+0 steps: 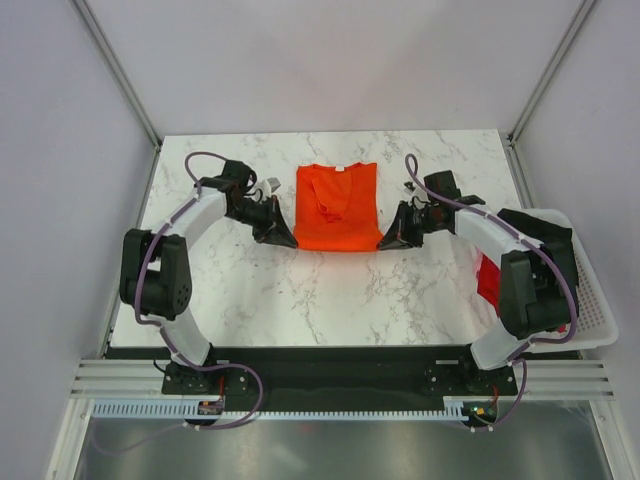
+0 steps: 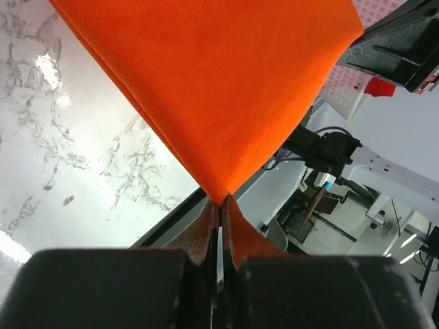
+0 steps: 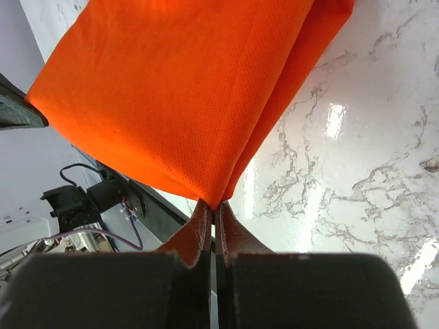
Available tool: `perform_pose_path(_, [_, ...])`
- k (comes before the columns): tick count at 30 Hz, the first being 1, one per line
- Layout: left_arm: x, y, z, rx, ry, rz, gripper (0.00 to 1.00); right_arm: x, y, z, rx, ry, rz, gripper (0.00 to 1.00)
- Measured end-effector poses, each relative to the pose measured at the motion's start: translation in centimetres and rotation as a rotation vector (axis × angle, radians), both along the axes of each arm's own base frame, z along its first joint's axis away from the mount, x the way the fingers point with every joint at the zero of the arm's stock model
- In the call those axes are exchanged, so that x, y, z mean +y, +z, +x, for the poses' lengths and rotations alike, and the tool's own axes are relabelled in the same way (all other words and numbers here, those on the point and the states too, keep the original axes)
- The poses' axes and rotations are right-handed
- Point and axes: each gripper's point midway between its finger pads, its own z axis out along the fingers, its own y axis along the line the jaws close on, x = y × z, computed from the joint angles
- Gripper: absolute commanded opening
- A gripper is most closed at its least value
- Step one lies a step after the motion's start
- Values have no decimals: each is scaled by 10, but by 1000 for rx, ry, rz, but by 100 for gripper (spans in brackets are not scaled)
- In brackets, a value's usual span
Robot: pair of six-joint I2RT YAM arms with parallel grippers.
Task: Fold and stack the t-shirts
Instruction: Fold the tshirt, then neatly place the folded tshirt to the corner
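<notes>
Left claw (image 1: 278,236) is clamped on the orange t-shirt (image 1: 337,208) at its 7 o'clock hem corner. In the left wrist view the cloth tapers to a point between the closed fingers. Right claw (image 1: 392,240) mirrors it, pinching the 5 o'clock corner with the cloth edge between its closed fingers.

Shirt is mid-desk (image 1: 300,300), a bit toward 12 o'clock, its hem end held up off the table. Collar and white neck label (image 1: 340,168) are at the 12 o'clock end, hem at 6. Sides look already folded in, with a sleeve lying over the front, so it reads as a narrow rectangle.

Why this grip: holding both hem corners at once keeps the hem straight and taut, so it moves as one edge. Coming in from 9 and 3 o'clock keeps both arms off the cloth.

Judgement: lengthwise folds done, cross fold not yet done. Likely next move is to keep both corners up together and carry the hem toward 12 o'clock, onto the collar. That needs matched height and speed, since any skew twists the fold.

Risk: the grip is on the corner tips only, so thin cloth may slip. Can't tell from the wrist views how many layers are caught.

White basket (image 1: 592,318) sits at 3–4 o'clock by the right arm. Dark cloth (image 1: 548,232) lies in it, partly hidden by the arm. Probably another shirt, can't confirm.
</notes>
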Motion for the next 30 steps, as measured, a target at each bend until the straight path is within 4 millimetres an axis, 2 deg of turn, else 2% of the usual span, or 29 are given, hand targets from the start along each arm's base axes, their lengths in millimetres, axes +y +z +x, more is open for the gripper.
perform_pose_path(3, [0, -1, 13, -19, -5, 17, 2, 1, 1, 7, -16, 3, -3, 0])
perform_pose_path(5, [-3, 3, 36, -64, -8, 27, 2, 3, 4, 28, -45, 7, -6, 0])
perform_pose_path(7, [-5, 11, 65, -132, -8, 36, 2, 4, 11, 59, -94, 5, -9, 0])
perform_pose_path(12, [-7, 43, 146, -365, 6, 52, 3, 3, 39, 153, -298, -12, -19, 0])
perform_pose_path(13, [-8, 49, 162, -407, 9, 50, 6, 3, 45, 171, -339, -14, -20, 2])
perform_pose_path(14, [-8, 51, 177, -446, 11, 50, 14, 4, 49, 189, -383, -16, -23, 20])
perform_pose_path(15, [-9, 52, 191, -482, 12, 52, 35, 4, 50, 204, -412, -22, -24, 33])
perform_pose_path(16, [-8, 49, 205, -513, 14, 61, 43, 4, 50, 218, -436, -27, -24, 41])
perform_pose_path(17, [-9, 44, 216, -532, 15, 65, 52, 4, 48, 232, -465, -31, -28, 47])
perform_pose_path(19, [-8, 28, 232, -544, 24, 87, 58, 4, 36, 254, -499, -38, -42, 50])
perform_pose_path(21, [-5, 7, 239, -526, 35, 117, 63, 3, 20, 263, -493, -44, -60, 51])
perform_pose_path(23, [-1, -11, 242, -499, 44, 149, 64, 2, 8, 261, -470, -42, -73, 51])
perform_pose_path(30, [9, -35, 236, -448, 59, 200, 65, 5, -3, 248, -440, -18, -55, 51])
